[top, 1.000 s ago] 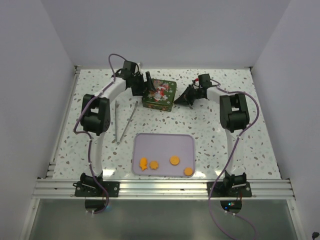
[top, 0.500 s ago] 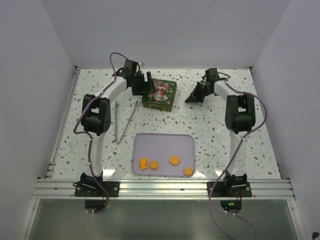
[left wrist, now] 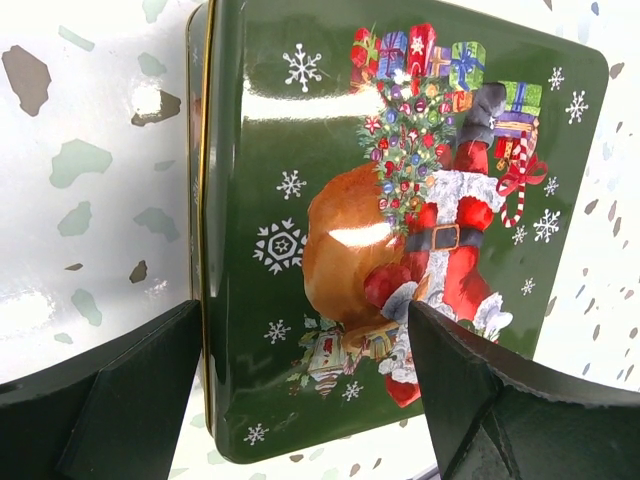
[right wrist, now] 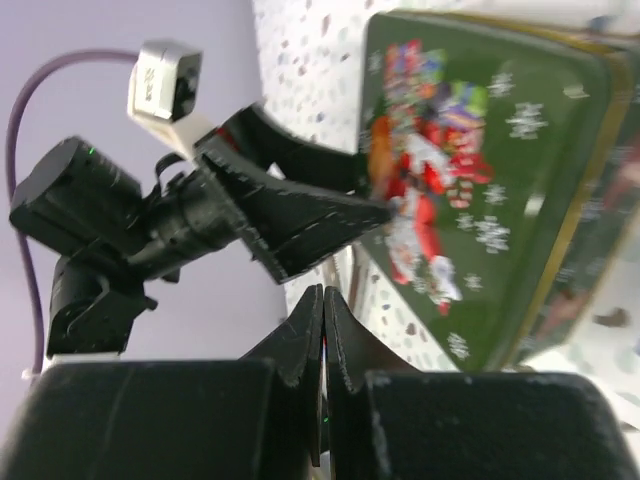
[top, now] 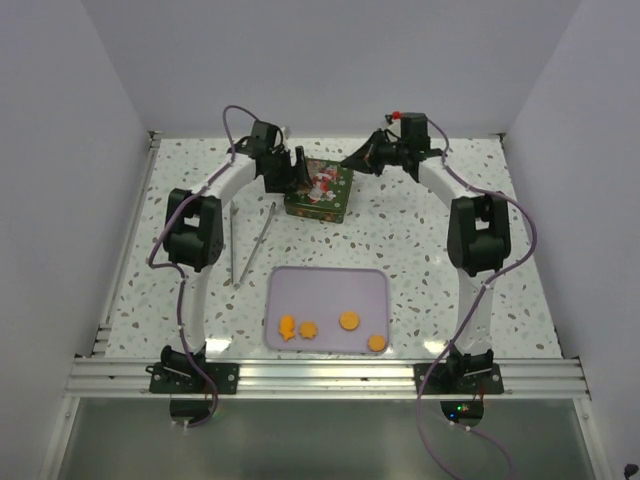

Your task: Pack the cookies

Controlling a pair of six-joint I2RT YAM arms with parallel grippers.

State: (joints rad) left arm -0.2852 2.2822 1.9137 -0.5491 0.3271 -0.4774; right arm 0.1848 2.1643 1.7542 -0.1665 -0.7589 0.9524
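**Now both claws are at the closed tin, and the cookies wait on the tray**

Now, going from left to right across the top view: a pair of metal tongs (top: 252, 243) lies on the speckled surface (top: 420, 250) at about 9 o'clock from the middle. Beside it, toward 12 o'clock, the left claw (top: 297, 167) hangs over the left side of the green tin (top: 322, 190). In the left wrist view its two fingers are spread wide, one off the left edge of the tin and one above the lid, and they grip nothing. The lid is on the tin.

The tin looks stiff and light, with a glossy painted lid that reflects the lamp, so I judge it slippery on the flat top. A better hold would be at the edge of the lid, where the gold rim shows. The lid has a picture of Santa, a tree, gifts and snowflakes; I can read no words or brand on it.

At 6 o'clock the lilac tray (top: 330, 285) carries four orange cookies (top: 349, 320) near its front edge. They are thin and probably brittle, so a soft hold across the sides seems wise.

At about 1 o'clock, the right claw (top: 360, 157) points at the tin's far right corner, its fingers pressed together and empty.
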